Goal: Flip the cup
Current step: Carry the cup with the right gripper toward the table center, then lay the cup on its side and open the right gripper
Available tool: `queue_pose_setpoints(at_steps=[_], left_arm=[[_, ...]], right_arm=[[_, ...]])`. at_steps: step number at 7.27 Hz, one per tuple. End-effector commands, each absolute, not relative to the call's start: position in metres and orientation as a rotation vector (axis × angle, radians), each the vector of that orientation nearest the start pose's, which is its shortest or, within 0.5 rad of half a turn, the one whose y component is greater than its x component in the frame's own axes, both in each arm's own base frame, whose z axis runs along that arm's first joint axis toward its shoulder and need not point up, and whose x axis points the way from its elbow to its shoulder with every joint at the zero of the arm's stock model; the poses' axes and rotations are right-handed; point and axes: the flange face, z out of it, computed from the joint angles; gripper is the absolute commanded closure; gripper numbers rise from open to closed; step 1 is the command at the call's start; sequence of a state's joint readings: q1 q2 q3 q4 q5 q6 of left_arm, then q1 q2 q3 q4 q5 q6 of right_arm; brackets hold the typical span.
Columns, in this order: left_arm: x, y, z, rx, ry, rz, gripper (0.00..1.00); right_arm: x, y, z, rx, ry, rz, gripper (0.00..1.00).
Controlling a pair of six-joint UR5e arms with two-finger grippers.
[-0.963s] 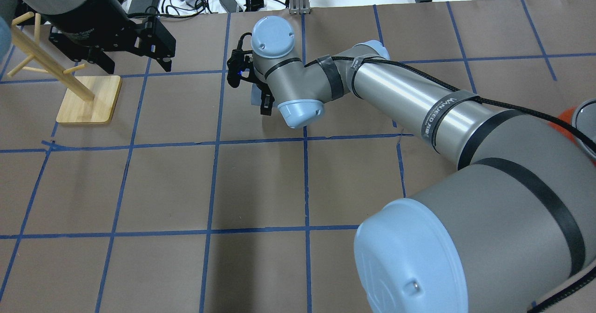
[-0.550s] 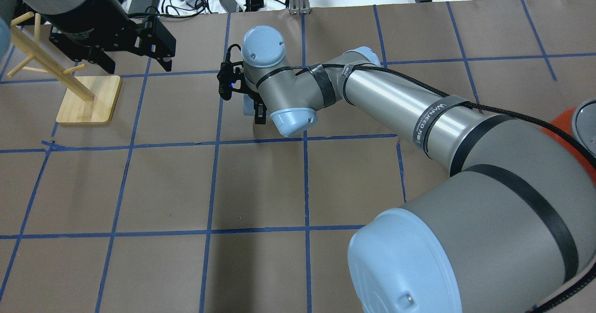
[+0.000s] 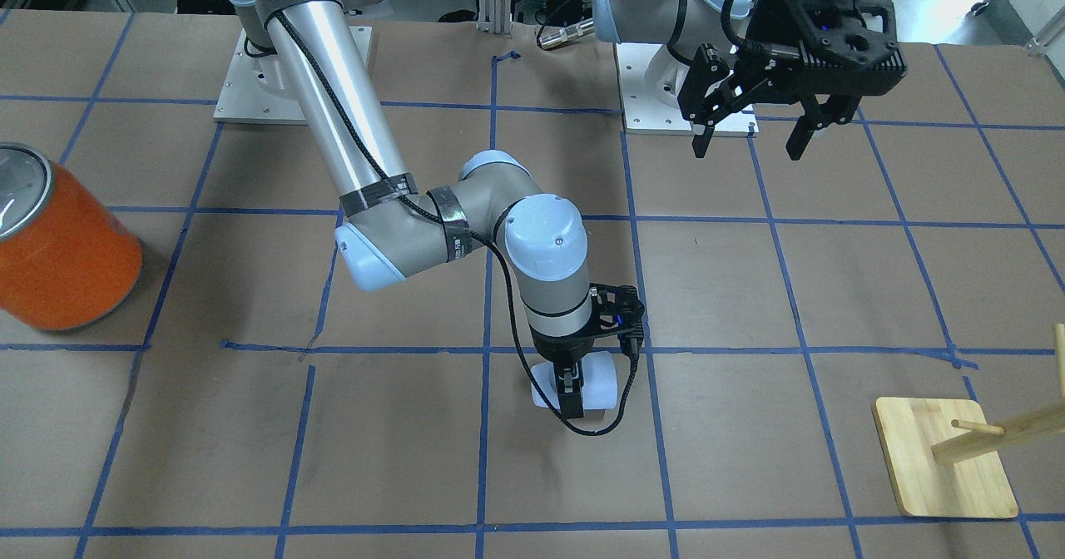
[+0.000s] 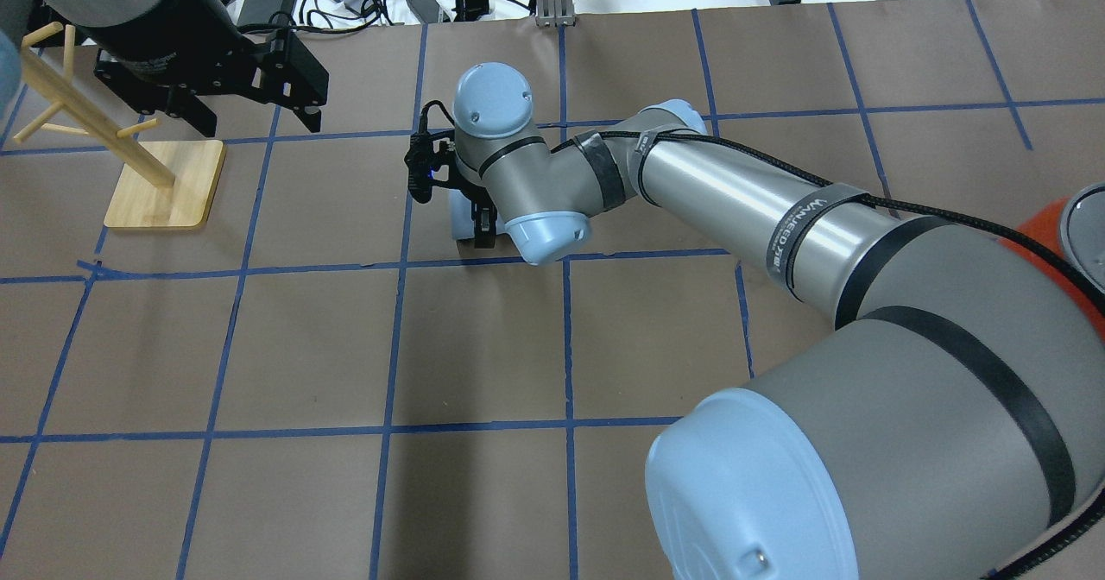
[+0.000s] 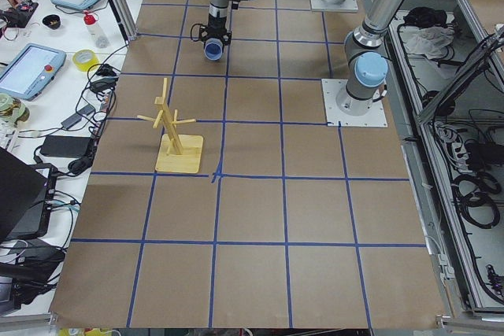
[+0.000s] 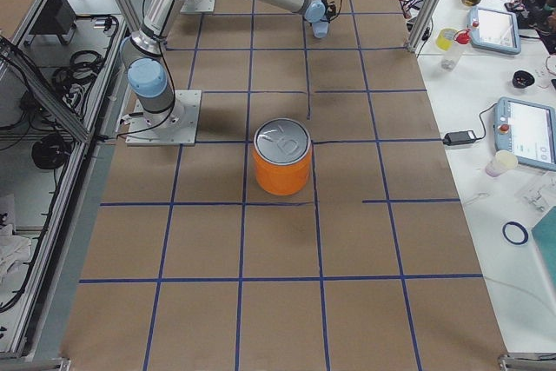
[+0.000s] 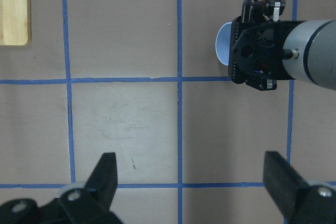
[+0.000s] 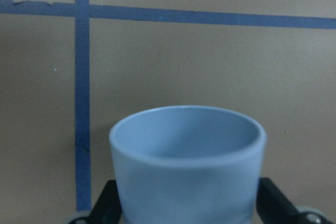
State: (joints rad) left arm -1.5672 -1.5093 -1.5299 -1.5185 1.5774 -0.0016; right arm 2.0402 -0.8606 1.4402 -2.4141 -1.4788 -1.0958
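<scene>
The cup [image 8: 186,166] is being released by the right gripper [image 3: 577,393]. Its fingers [image 8: 107,203] are opening on either side of the cup's wall, toward the base end, so the mouth is left free and points away from the wrist.

In the front-facing view the cup is seen lying sideways directly below the wrist, near the middle of the worktop [image 3: 399,476] and just beside a blue tape line [image 3: 749,349]. Whether it touches the worktop cannot be told. In the left wrist view its mouth is turned toward 9 o'clock.

This sideways release is judged to be a half-way stage of the flip. With the cup being let go on its side, a regrasp should be needed to turn it over.

The left gripper [image 3: 753,139] is held raised, with its fingers released and nothing between them. In the front-facing view it is at about 1 o'clock from the cup, and it is judged to be parked out of the way.

The orange can [image 3: 66,268] stands at about 9 o'clock from the cup and the wooden peg stand [image 3: 944,459] at about 4 o'clock. Both are well apart from it, so the turning path is judged to be unobstructed.
</scene>
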Motion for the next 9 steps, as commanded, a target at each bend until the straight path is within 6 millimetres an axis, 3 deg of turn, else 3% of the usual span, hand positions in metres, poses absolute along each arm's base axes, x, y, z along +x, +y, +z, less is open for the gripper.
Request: queue_pose_setpoints(at_steps=[1,3,5,6,8,9], left_arm=[[-0.13,-0.479,0.541,-0.012,3.131,-0.238,0.0],[-0.128,-0.48,0.538,-0.007,3.13,-0.238,0.0],[-0.114,-0.487,0.536,0.002,3.227,-0.247,0.0],[-0.093,-0.495,0.533,0.039,3.281,-0.257,0.0],[-0.066,-0.509,0.496,-0.001,3.429,-0.209,0.0],[-0.069,-0.52,0.474,0.034,3.531,-0.265,0.0]], right_arm=[[0.453,-0.582,0.216,-2.183,2.209,-0.451,0.0],[0.441,-0.571,0.251,-2.001,2.379,-0.456,0.0],[0.404,-0.569,0.279,-1.41,2.719,-0.456,0.0],[0.373,-0.573,0.3,-1.108,2.835,-0.463,0.0],[0.262,-0.584,0.357,-0.546,3.069,-0.281,0.0],[0.21,-0.586,0.374,-0.34,3.136,-0.2,0.0]])
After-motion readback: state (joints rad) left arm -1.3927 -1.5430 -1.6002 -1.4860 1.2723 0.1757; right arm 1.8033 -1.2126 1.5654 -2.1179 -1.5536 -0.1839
